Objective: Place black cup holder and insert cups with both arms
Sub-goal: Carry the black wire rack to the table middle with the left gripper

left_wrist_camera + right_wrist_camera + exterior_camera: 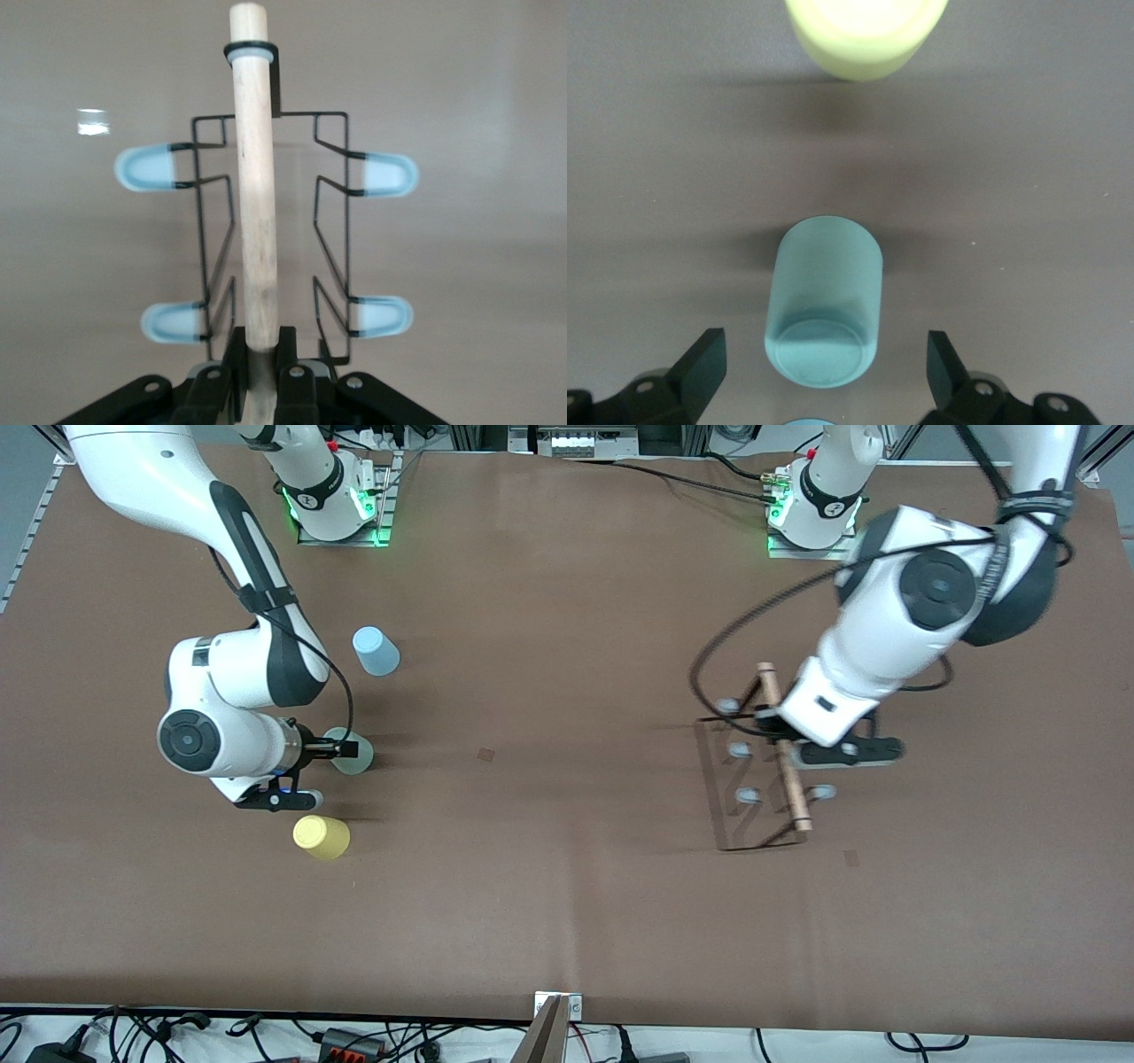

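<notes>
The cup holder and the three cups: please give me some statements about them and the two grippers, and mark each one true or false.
1. The left gripper is shut on the wooden handle of the black cup holder. True.
2. The right gripper is shut on the mint green cup. False: its fingers stand open, one on each side of that cup.
3. The yellow cup is nearer to the front camera than the light blue cup. True.
4. One cup already sits on a peg of the holder. False: all three cups are on the table toward the right arm's end.
</notes>
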You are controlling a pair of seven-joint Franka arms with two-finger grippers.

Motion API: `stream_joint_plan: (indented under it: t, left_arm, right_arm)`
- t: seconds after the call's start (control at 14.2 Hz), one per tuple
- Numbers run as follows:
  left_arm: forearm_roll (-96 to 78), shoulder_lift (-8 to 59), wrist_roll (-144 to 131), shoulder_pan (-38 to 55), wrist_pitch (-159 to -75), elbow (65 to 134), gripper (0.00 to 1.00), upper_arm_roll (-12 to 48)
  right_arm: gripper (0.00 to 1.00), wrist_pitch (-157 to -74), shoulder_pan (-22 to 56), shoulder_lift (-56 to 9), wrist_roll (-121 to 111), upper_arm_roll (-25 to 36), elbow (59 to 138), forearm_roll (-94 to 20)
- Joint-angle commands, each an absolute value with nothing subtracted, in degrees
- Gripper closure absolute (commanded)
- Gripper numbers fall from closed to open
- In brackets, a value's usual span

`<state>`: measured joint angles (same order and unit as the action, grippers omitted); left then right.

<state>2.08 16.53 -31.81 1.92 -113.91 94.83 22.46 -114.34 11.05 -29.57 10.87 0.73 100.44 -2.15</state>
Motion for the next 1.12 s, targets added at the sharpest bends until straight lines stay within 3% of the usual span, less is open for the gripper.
stream_joint_plan:
  t: [0.0, 0.28, 0.63, 0.84, 1.05]
  left_arm:
    - [2.5, 25.3, -41.5, 2.7, -112.1, 84.7, 1.0, 28.4]
    - [2.7, 34.4, -46.8, 10.1, -114.4, 74.8, 1.0, 28.9]
    - [2.9, 40.7, -51.8, 16.6, -128.0, 74.4, 1.0, 28.3]
    - [3.6, 42.3, -53.8, 19.2, -130.6, 74.5, 1.0, 28.0]
    - [7.6, 43.7, -54.8, 21.4, -130.7, 74.4, 1.0, 28.0]
  right_arm:
    - [0.0, -115.7, 12.2, -29.9, 12.3, 1.0, 101.4, -3.0]
    - [0.0, -116.1, 12.0, -30.1, 12.4, 1.0, 103.0, -3.0]
    - [0.0, -115.9, 11.6, -30.9, 12.4, 1.0, 103.0, -3.0]
    - [0.0, -115.8, 11.6, -31.1, 12.4, 1.0, 103.0, -3.1]
    - [0.41, -115.4, 11.5, -31.0, 12.3, 1.0, 102.8, -3.1]
